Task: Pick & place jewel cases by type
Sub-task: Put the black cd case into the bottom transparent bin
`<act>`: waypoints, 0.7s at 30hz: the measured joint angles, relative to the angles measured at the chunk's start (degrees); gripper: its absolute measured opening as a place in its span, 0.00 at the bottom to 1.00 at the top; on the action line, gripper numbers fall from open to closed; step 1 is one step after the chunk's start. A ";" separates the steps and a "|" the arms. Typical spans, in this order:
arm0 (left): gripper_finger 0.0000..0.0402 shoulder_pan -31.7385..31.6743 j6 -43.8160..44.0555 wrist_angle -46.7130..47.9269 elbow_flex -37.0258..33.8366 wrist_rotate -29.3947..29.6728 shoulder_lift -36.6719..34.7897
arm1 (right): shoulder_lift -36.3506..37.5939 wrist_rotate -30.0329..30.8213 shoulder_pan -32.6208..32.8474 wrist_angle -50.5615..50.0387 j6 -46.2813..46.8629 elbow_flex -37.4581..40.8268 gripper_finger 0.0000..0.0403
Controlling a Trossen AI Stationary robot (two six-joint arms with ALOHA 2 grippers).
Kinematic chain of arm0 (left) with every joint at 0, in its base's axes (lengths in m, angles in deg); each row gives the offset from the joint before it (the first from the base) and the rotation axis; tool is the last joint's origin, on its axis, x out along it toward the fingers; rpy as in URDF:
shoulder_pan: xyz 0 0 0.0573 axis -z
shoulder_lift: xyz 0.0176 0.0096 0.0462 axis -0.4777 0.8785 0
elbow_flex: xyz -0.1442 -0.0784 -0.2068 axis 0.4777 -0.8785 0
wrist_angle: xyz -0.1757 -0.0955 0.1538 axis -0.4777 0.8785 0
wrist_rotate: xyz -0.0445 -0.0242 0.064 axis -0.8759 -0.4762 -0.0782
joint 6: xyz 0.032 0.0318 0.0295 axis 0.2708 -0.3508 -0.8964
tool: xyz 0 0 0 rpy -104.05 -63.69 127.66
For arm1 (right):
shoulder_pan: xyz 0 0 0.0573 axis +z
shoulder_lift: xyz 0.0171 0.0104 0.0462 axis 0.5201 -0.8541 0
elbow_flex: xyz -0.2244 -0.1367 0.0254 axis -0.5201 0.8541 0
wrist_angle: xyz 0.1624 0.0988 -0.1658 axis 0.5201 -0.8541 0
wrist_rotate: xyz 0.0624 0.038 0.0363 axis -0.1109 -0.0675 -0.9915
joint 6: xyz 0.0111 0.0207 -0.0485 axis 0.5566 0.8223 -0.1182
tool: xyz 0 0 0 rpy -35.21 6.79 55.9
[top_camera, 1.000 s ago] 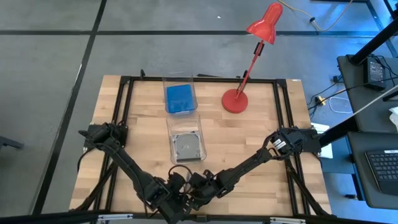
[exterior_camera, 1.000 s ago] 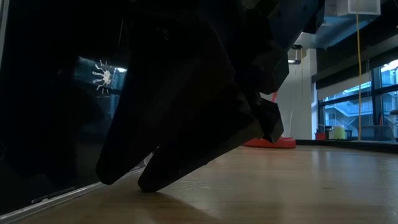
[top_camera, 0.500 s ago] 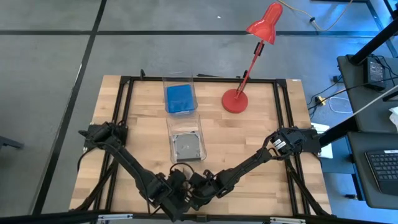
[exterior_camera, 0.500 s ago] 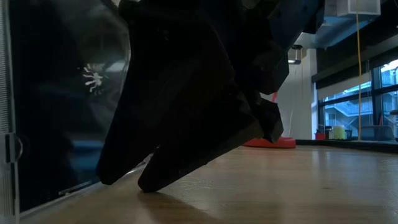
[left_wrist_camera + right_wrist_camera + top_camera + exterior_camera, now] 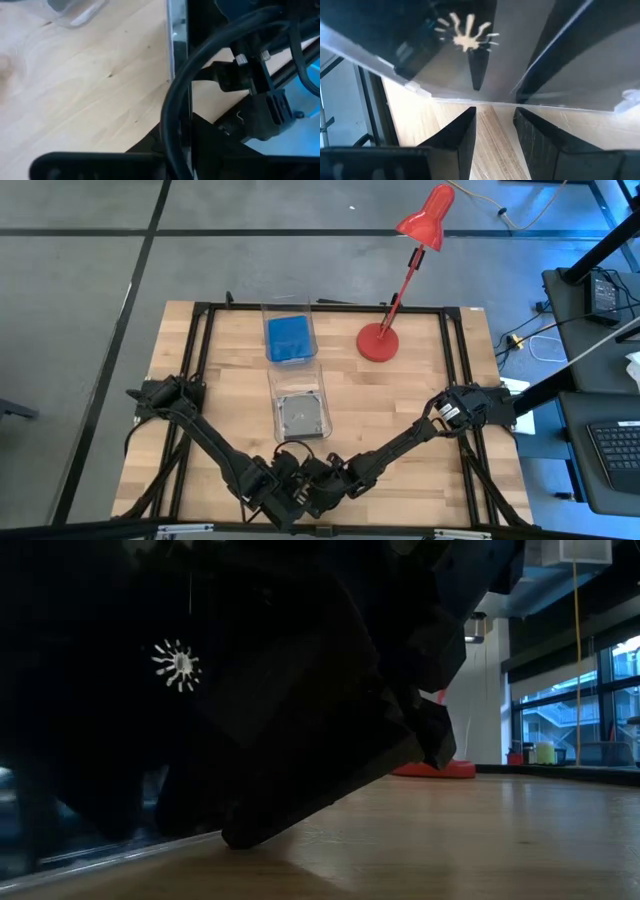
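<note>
A clear jewel case [image 5: 180, 662] with a star-shaped hub stands nearly upright on its lower edge at the table's near middle. My left gripper [image 5: 290, 502] and right gripper [image 5: 312, 488] meet there. In the left wrist view the case shows edge-on [image 5: 177, 60], running down between my left gripper's dark fingers [image 5: 182, 135]. My right gripper [image 5: 495, 125] is open, its two fingers slanting down to the case's lower edge [image 5: 490, 103]. A blue jewel case [image 5: 288, 340] and a grey one with a disc [image 5: 301, 415] lie flat in two clear bins. My left gripper pinches the clear jewel case across its thin side [image 5: 178, 107], one dark finger on each flat face. A black cable hides much of the place. The case stands upright with its lower edge on the table. My right gripper's fingertips [image 5: 470, 112] rest against the case's lower edge [image 5: 490, 103], where it meets the wood. They slant down from the table's right side. Nothing is between the fingers.
The far clear bin [image 5: 265, 330] and the nearer clear bin [image 5: 272, 395] stand in a row at the table's middle. A red desk lamp [image 5: 380, 340] stands at the far right. Bare wood lies to the right of the grippers.
My left gripper has edged a little toward my right gripper. The upright case has swung about. Its side edge showed at the left of the low view half a second ago and has now left the picture. Its hub has shifted right.
</note>
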 joint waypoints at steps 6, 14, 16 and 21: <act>0.08 0.00 -0.58 2.05 0.25 -0.17 -0.26 | 0.02 0.02 0.00 -0.06 -1.18 0.00 0.36; 0.10 0.50 -1.53 4.67 0.35 1.31 -1.78 | 4.01 8.00 0.49 -11.65 -2.17 0.37 0.36; 0.09 0.79 -1.73 5.35 0.35 3.25 -3.18 | 5.95 11.44 0.59 -16.71 -1.27 0.37 0.36; 0.10 3.15 -0.27 8.59 0.37 11.90 -8.47 | 9.45 16.81 0.79 -29.43 3.94 -0.23 0.36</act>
